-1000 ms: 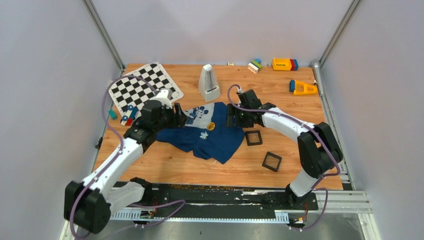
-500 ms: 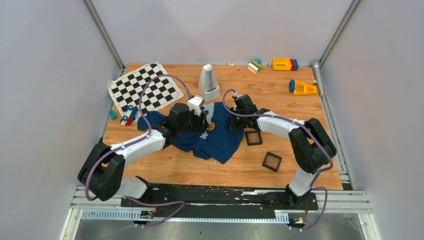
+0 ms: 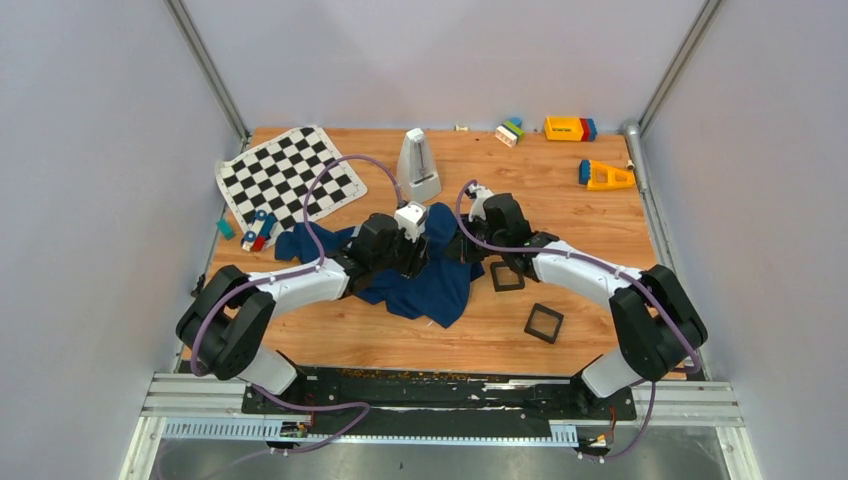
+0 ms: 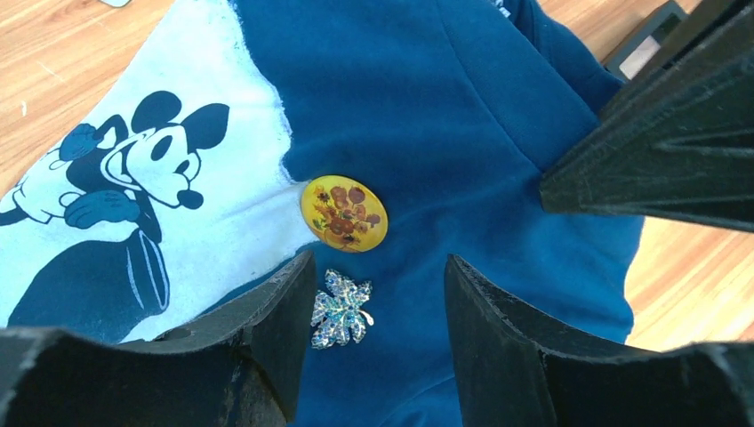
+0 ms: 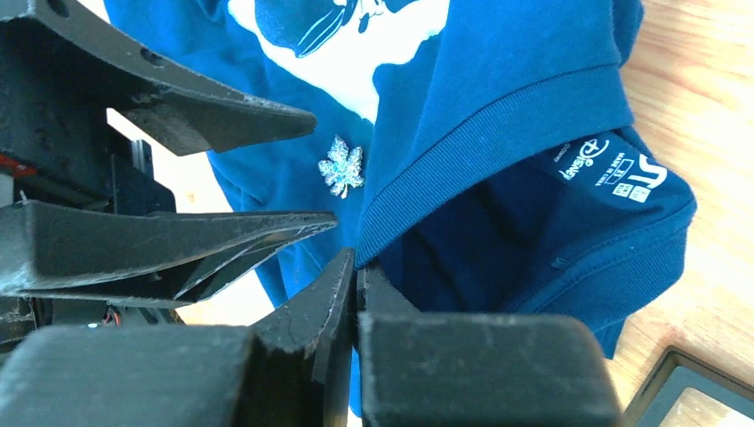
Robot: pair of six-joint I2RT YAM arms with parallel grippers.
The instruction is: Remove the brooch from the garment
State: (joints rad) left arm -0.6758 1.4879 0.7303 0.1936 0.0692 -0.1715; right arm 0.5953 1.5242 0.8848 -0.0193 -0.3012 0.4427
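The garment [image 3: 432, 288] is a navy T-shirt lying crumpled mid-table, its Mickey print [image 4: 133, 196] showing in the left wrist view. The brooch [image 4: 344, 213], round and yellow-brown with a flower picture, is pinned beside the print. My left gripper [image 4: 378, 262] hangs open just below it, apart from it, its fingers [image 4: 276, 311] straddling a silver leaf pin [image 4: 340, 309]. In the top view the left gripper [image 3: 413, 250] hides the brooch. My right gripper [image 5: 356, 262] is shut on the garment's ribbed collar edge [image 5: 480, 151], right of the left gripper.
A chequered cloth [image 3: 290, 180] lies back left with a small toy [image 3: 257, 232] at its near edge. A white metronome-shaped object [image 3: 419, 165] stands behind the shirt. Two black square frames [image 3: 507, 276] [image 3: 544, 322] lie right of it. Coloured toys [image 3: 570, 128] [image 3: 605, 176] sit at the back right.
My left arm has swung right, from the shirt's left edge to above the brooch. The right gripper has closed on the collar, and the shirt has bunched up.
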